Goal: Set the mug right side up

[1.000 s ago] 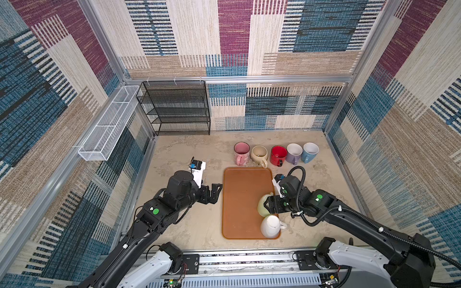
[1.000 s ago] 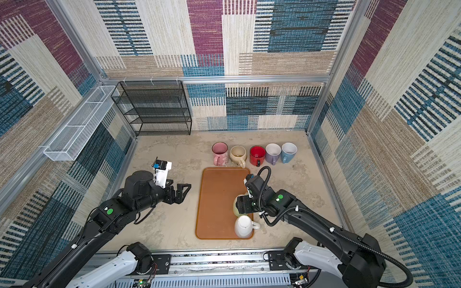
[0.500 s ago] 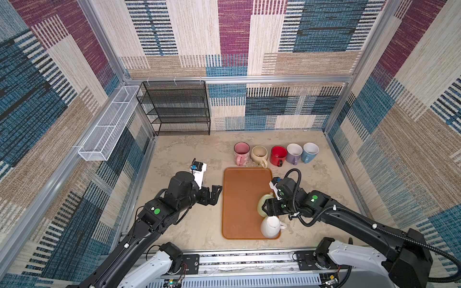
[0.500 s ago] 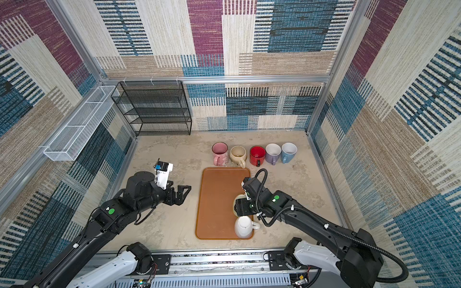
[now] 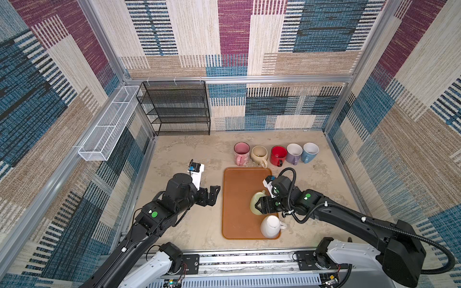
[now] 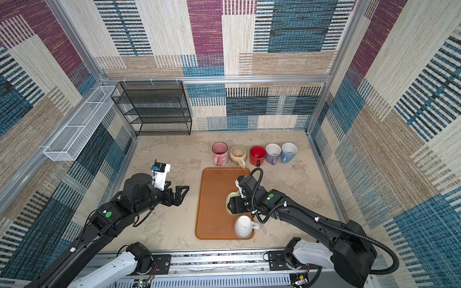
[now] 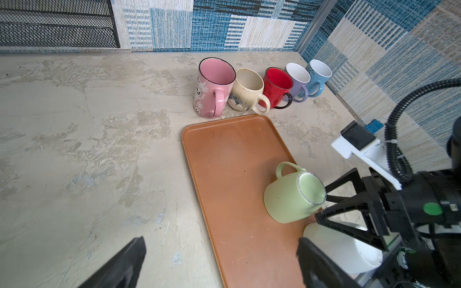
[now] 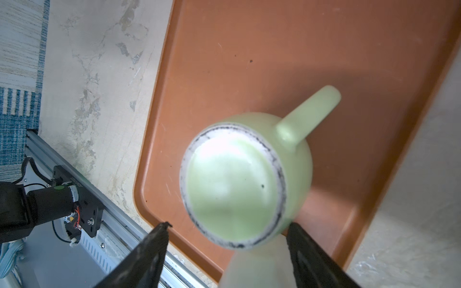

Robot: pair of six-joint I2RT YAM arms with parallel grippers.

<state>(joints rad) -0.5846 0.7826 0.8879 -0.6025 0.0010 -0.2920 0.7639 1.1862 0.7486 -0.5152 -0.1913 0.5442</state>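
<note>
On the smooth brown tray with rounded corners, the glossy pale-green mug stands upside down. Its round, dark-ringed base faces up and its loop handle juts from the side. The right gripper reaches in from the tray's right edge, its black fingers spread to either side of the base; whether they touch it cannot be told. A white mug sits inverted nearby. The left gripper hovers with its jaws wide apart over the mottled table. Since a second ago the right gripper has slid further over the mug, which has moved a little to the left.
</note>
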